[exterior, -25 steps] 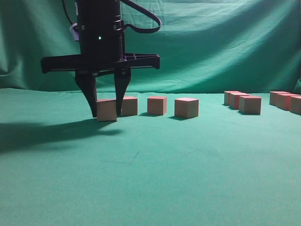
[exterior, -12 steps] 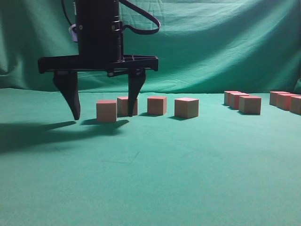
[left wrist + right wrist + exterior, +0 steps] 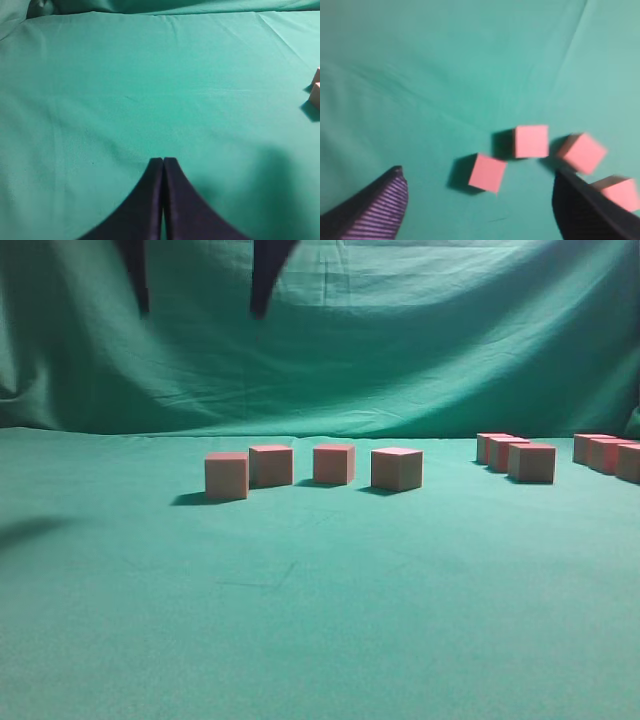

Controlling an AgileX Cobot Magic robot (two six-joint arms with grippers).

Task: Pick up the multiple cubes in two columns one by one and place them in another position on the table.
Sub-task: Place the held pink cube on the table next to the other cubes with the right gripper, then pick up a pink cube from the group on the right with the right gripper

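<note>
Four pinkish-tan cubes stand in a loose row on the green table (image 3: 300, 630): the leftmost cube (image 3: 227, 476), a second (image 3: 271, 465), a third (image 3: 334, 464) and a fourth (image 3: 397, 469). More cubes sit in two columns at the right, one column (image 3: 531, 462) nearer the middle and one (image 3: 606, 455) at the edge. My right gripper (image 3: 200, 308) hangs open high above the leftmost cube, with only its fingertips showing. From the right wrist view, the gripper (image 3: 477, 172) is empty and that cube (image 3: 487, 173) lies far below. My left gripper (image 3: 163, 160) is shut over bare cloth.
A draped green backdrop (image 3: 430, 350) closes off the far side. In the left wrist view, two cubes (image 3: 315, 94) peek in at the right edge. The near half of the table shows only creased cloth.
My right gripper opened around the leftmost cube, left it standing on the table, and rose nearly out of the top of the exterior view. The cubes stayed put.
</note>
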